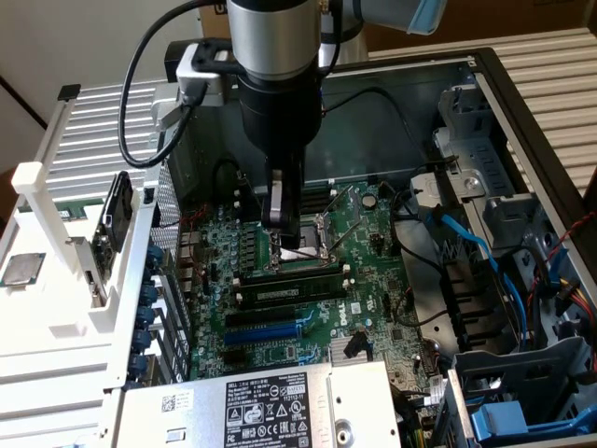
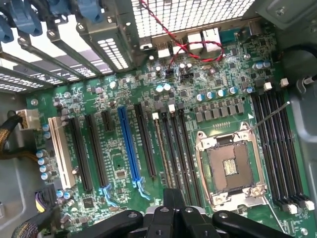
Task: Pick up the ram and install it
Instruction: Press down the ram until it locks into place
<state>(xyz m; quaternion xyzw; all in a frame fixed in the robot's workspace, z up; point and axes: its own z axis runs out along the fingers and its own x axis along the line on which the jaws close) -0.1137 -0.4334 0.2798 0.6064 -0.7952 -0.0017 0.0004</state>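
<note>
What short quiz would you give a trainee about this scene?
1. True or false: the ram is on the motherboard.
2. The long coloured slot is: A red, B blue, C yellow.
3. Fill in: the gripper hangs close to the CPU ___.

Key: 1 true; 2 B; 3 socket.

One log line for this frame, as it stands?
pincer: over motherboard, by CPU socket | ram: along memory slots, near pincer | case: open
</note>
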